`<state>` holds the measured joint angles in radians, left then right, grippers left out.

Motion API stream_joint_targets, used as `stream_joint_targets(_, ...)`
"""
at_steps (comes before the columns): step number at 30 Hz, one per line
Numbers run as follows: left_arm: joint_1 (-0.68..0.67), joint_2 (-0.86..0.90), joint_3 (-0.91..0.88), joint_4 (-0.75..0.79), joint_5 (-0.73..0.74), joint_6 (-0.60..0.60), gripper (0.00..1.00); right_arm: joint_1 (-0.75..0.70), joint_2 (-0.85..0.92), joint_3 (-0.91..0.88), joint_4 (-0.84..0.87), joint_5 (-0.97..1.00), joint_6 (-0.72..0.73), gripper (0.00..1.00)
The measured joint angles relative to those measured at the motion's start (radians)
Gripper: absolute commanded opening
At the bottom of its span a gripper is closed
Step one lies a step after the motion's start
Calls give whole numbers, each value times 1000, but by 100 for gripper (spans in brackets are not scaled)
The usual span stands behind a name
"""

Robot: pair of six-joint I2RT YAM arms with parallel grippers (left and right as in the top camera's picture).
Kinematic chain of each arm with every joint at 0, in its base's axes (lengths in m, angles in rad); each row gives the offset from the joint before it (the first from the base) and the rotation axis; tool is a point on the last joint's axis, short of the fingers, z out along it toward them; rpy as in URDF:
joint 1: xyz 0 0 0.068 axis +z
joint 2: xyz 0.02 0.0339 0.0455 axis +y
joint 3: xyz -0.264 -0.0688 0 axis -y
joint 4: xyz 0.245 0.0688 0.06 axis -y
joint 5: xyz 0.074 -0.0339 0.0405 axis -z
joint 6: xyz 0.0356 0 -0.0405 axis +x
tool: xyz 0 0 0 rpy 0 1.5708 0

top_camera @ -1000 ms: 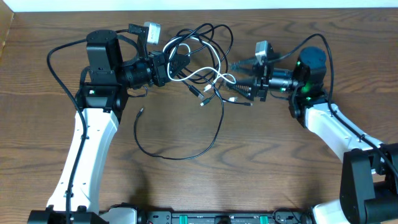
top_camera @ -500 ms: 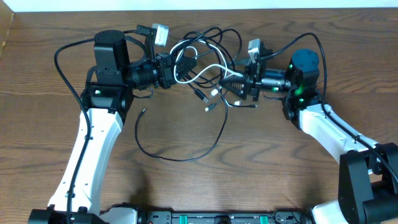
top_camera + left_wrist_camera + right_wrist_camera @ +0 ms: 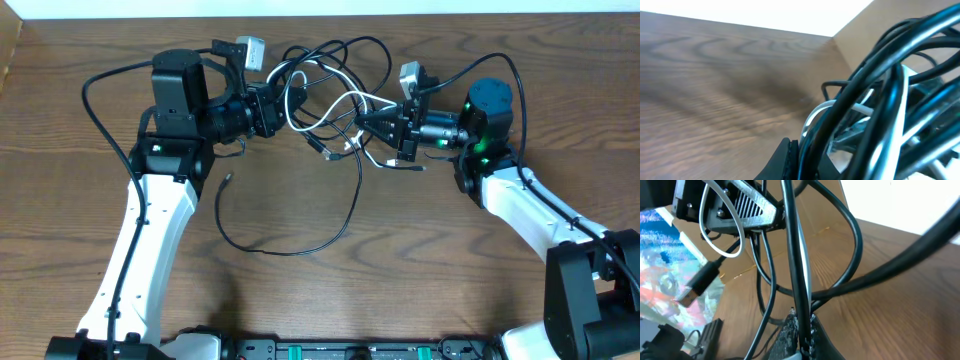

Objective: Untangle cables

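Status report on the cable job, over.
Left pincer shut on cables. Right pincer shut on cables, tangle lifted between the two. Black loop trails on table. Knot not yet undone.

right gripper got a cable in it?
Yes, its wrist view shows a black cable pinched in the right gripper.

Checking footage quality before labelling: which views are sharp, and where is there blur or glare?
Overhead: sharp, evenly lit, cables distinct against the table. Left wrist: cables fill the frame, blurred; white area above blown out. Right wrist: central cable sharp, thick right-hand one blurred.
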<state>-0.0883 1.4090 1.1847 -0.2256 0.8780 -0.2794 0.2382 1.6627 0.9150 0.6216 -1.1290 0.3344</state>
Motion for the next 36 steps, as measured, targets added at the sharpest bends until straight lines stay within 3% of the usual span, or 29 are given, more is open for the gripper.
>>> stream_joint_targets(9,32,-1,0,-135,-179,71,8,-141,-1,1,-203,-65,-2,1)
stream_joint_targets(15,74,-1,0,-194,-204,247,8,-256,-2,6,-435,-122,-35,1)
stream_joint_targets(23,114,-1,0,-277,-289,539,16,-377,-2,6,-667,-116,-159,1)
stream_joint_targets(29,123,-1,0,-291,-439,599,17,-418,-2,6,-770,-46,-222,1)
stream_joint_targets(34,120,-1,0,-292,-475,613,17,-417,-2,6,-771,-21,-244,1)
stream_joint_targets(36,117,-1,0,-292,-478,618,17,-417,-2,6,-771,-18,-248,43)
